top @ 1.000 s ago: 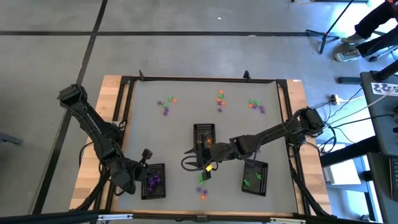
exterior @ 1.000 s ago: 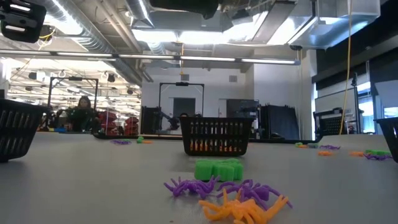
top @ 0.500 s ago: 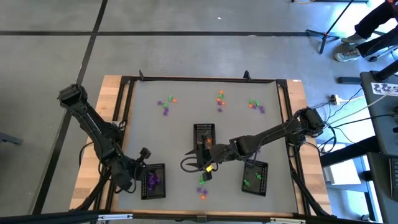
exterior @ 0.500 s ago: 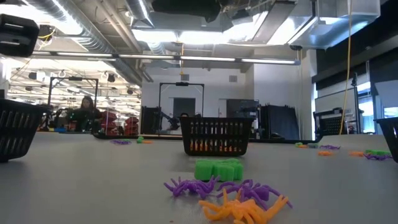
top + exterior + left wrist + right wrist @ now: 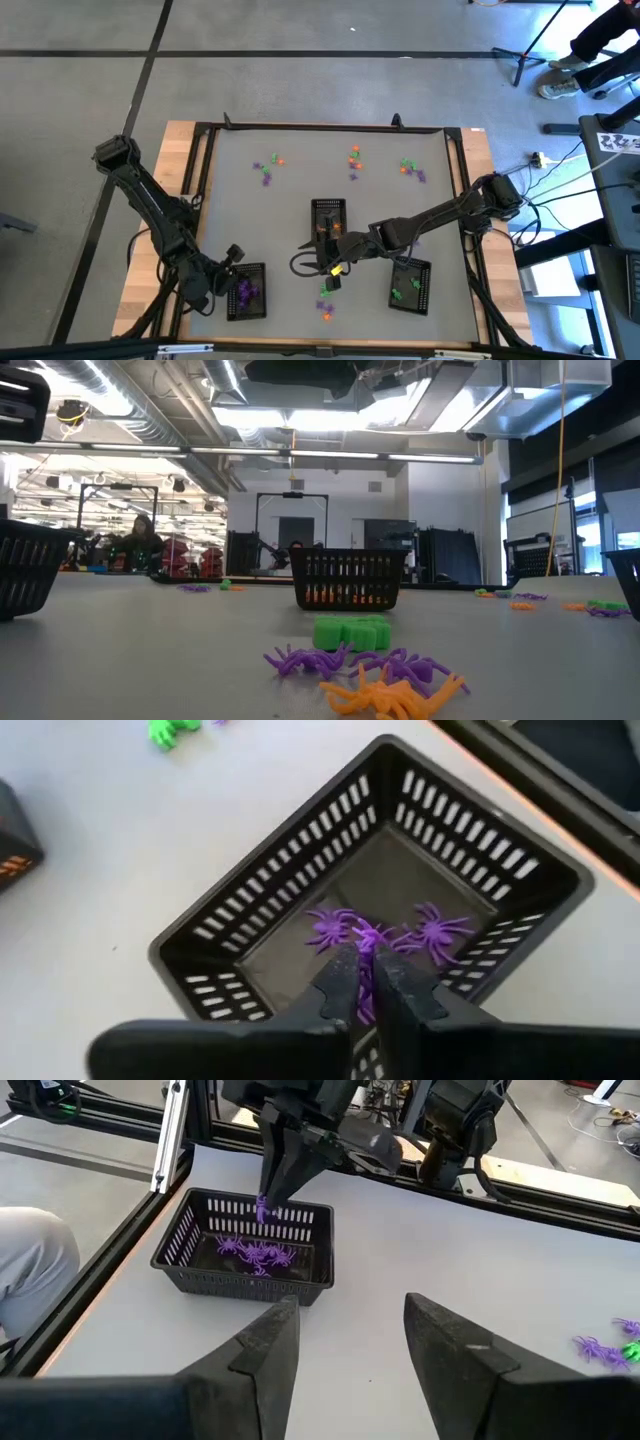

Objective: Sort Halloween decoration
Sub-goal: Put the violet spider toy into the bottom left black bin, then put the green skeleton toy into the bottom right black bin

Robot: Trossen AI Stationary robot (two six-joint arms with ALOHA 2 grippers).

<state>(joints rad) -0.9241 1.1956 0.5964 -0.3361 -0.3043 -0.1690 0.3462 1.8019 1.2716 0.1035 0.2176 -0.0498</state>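
Halloween decoration pieces, tiny purple spiders [image 5: 385, 935], lie on the floor of the black mesh tray [image 5: 250, 915] that serves as your landmark. Your left gripper [image 5: 367, 982] hangs directly over that tray with its fingers almost closed, and one purple spider [image 5: 263, 1210] is pinched at their tips, above the spiders already inside. Your risk sits here: if the spider's legs cling to the fingers as they part, it could ride back out of the tray, or drop onto the rim and fall outside it.

Moving outward from the tray, your right gripper [image 5: 322, 262] waits over mid-table, well apart from the tray, with its fingers open and nothing between them. Just below it, a small cluster [image 5: 375, 665] of green, purple and orange pieces lies tangled together on the table; a grab there could lift two colours at once. Farther from the tray stand two more black trays [image 5: 329, 216], and more pieces [image 5: 354, 158] are scattered along the table's far side.
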